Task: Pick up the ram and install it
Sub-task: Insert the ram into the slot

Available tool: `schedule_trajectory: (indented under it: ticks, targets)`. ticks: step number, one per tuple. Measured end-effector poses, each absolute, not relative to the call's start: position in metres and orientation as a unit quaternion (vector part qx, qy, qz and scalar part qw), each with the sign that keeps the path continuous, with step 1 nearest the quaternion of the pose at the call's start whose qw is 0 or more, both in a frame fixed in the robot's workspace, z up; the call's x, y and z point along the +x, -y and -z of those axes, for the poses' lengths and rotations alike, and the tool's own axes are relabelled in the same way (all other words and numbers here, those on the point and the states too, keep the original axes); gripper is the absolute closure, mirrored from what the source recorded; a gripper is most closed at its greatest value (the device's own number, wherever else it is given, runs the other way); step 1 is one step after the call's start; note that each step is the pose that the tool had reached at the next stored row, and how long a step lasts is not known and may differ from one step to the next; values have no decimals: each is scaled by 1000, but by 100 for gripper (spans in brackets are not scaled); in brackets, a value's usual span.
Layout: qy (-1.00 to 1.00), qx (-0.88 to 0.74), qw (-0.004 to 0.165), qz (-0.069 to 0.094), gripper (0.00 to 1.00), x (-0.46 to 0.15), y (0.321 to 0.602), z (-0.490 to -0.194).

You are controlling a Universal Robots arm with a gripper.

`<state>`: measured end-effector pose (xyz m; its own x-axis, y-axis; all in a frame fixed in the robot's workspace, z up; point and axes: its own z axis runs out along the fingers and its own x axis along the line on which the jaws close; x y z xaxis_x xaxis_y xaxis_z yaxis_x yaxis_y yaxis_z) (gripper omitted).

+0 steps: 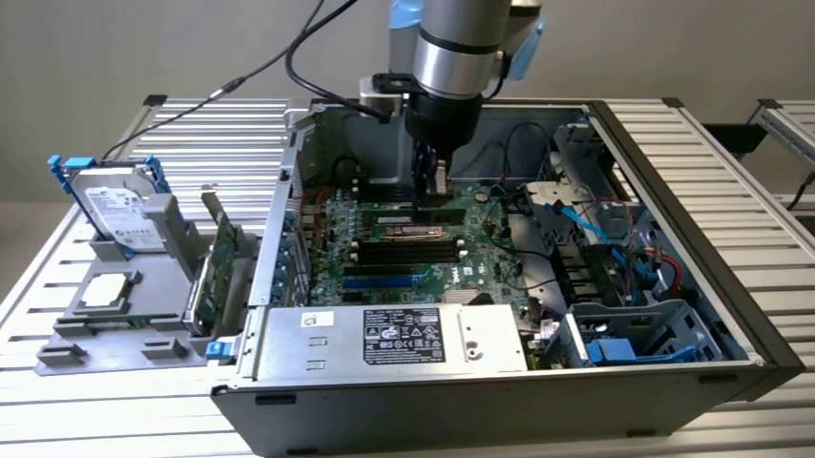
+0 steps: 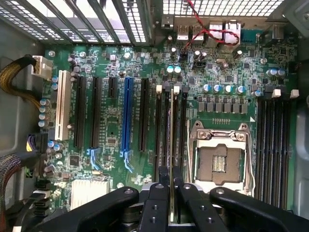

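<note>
The ram (image 2: 172, 121) is seen edge-on in the wrist view as a thin pale strip between my dark fingers (image 2: 163, 181). My gripper (image 2: 171, 186) is shut on it. The stick runs in line with a black memory slot (image 2: 165, 130) in the bank beside the open CPU socket (image 2: 219, 162); whether it touches the slot I cannot tell. In the exterior view the arm reaches straight down into the open computer case, with the gripper (image 1: 428, 191) just above the green motherboard (image 1: 382, 258).
A silver hard drive with blue rails (image 1: 117, 215) and a green expansion card (image 1: 219, 272) stand in a grey holder at the exterior view's left. The power supply (image 1: 395, 334), blue cables (image 1: 579, 224) and case walls (image 1: 675, 219) are well clear of the gripper. A second slot bank (image 2: 273, 145) lies beyond the socket.
</note>
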<state>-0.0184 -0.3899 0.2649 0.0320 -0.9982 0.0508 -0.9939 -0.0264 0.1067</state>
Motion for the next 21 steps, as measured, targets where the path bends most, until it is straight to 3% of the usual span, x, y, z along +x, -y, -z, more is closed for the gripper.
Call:
schedule_trajectory:
  ticks: [21]
  targets:
    - [702, 710, 62, 8, 86, -21, 395, -242]
